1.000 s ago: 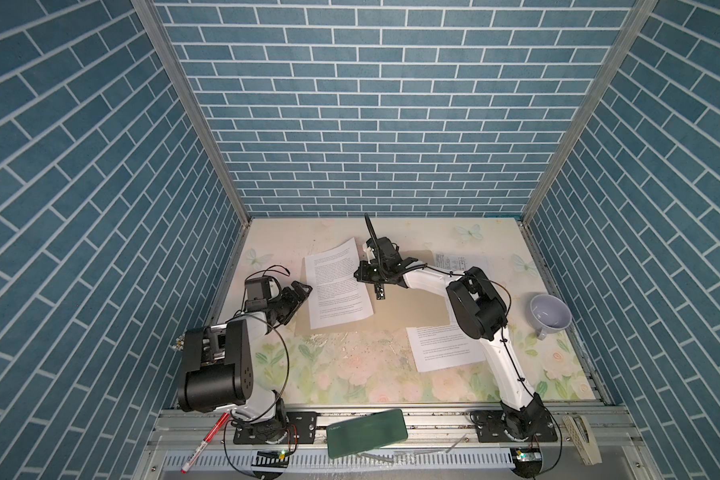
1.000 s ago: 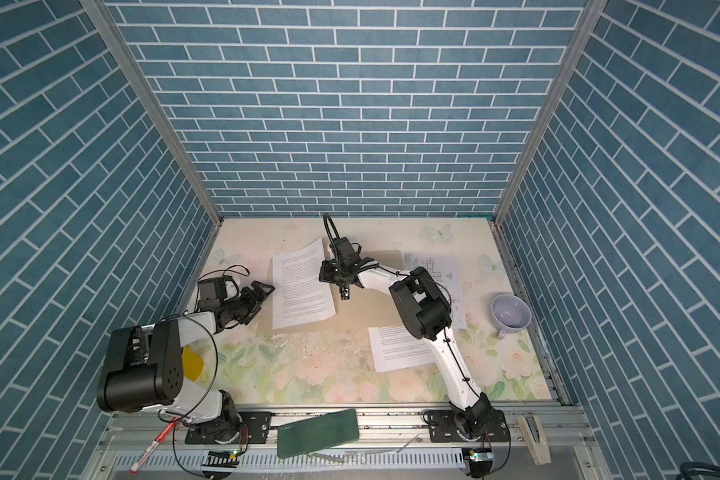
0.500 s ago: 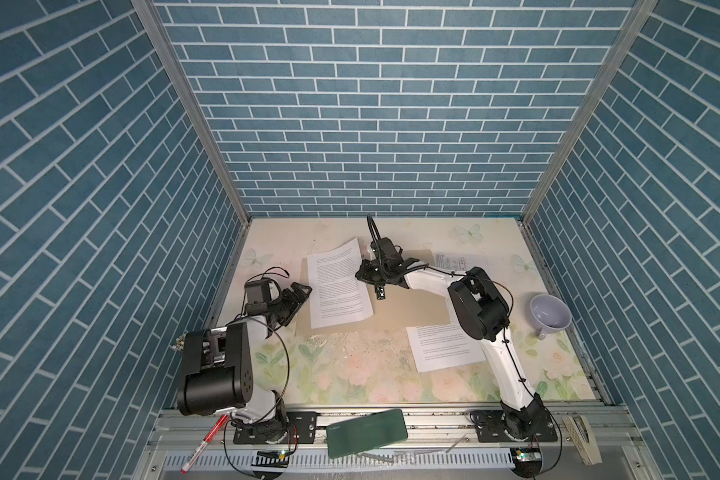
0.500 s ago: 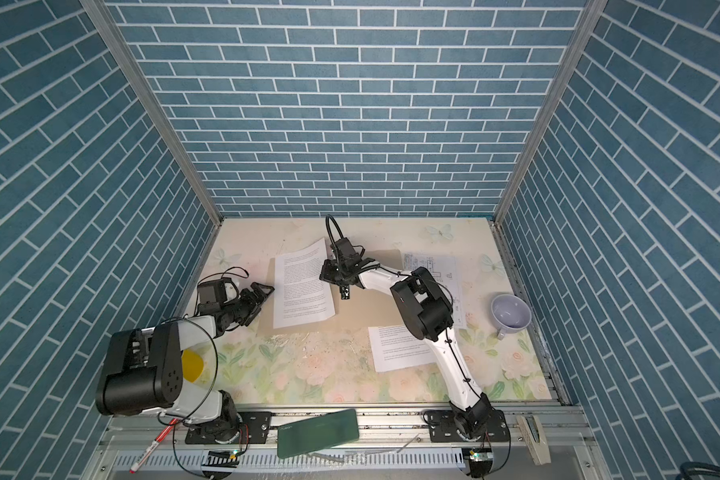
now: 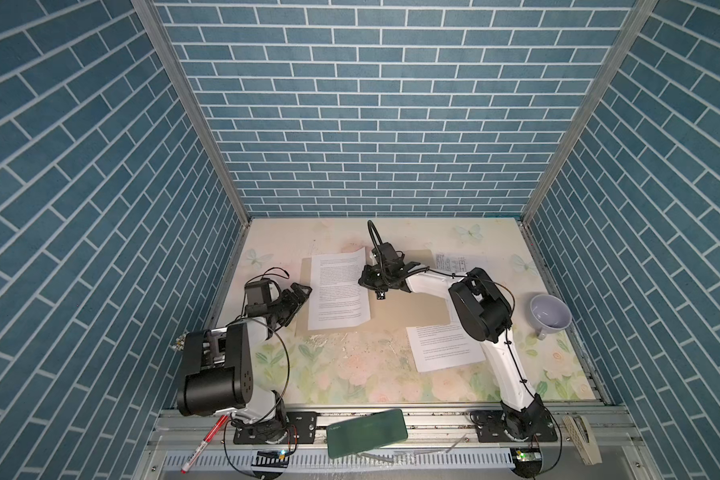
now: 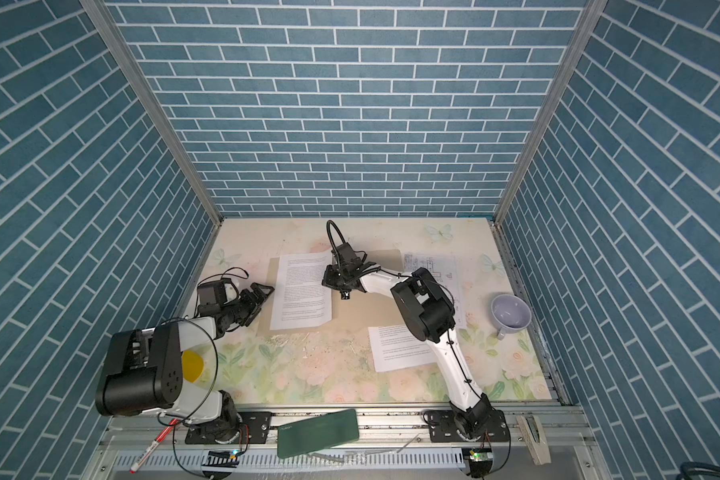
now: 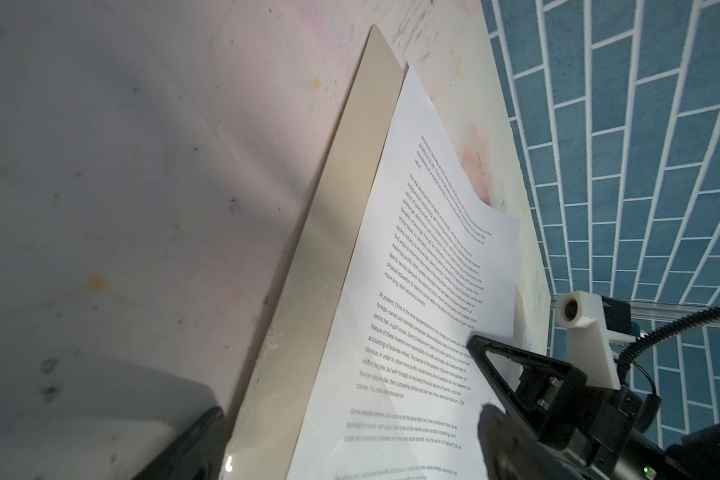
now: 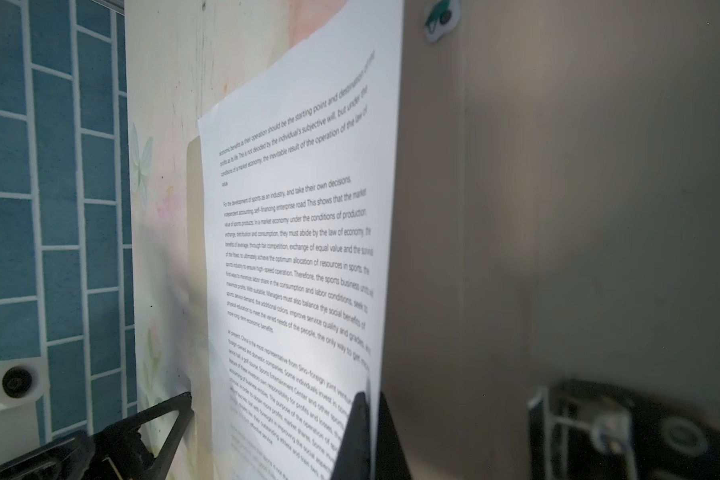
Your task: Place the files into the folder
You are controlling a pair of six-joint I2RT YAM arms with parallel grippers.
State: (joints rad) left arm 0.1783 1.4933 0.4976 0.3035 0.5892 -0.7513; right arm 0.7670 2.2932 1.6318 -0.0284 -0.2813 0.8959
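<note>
On cardboard folder [image 5: 408,307], rectangular sheet [image 5: 337,291].

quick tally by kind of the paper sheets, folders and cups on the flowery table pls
paper: 3 (left text sheet, front text sheet, diagram sheet)
folder: 1
cup: 1
total: 5
</note>
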